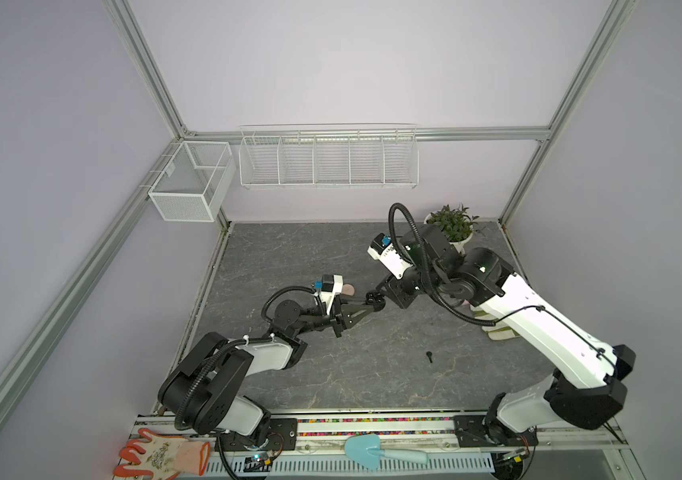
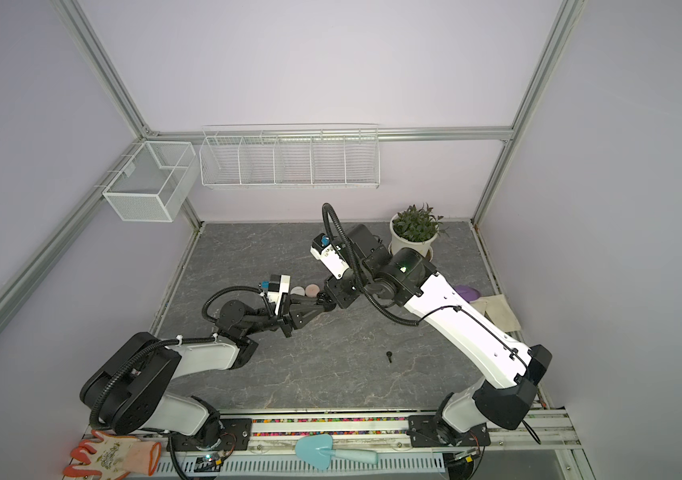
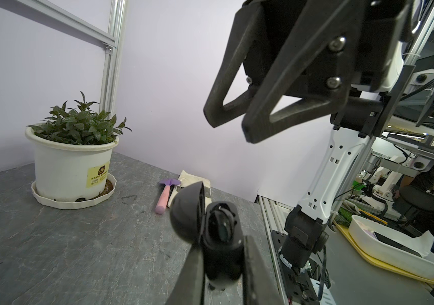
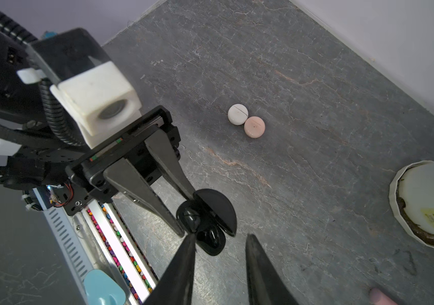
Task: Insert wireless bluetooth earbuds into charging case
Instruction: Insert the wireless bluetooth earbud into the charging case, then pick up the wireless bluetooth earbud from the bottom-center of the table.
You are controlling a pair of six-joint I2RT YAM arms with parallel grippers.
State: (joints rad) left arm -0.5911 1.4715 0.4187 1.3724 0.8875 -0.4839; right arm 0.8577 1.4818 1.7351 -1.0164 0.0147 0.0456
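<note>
My left gripper point(image 4: 188, 214) is clamped on the black case point(image 4: 212, 248), a glossy round shell with its domed lid hinged open. My right gripper point(image 3: 230, 126) hangs just above the case, its matte jaws parted and empty. A tiny black stemmed earbud point(image 1: 429, 356) lies on the veined grey slab point(image 1: 331, 257), well apart from the case.

Lilac walls point(image 1: 352, 62) bearing a wire rack point(image 1: 328, 164) enclose a grey marbled tabletop point(image 1: 331, 374).
</note>
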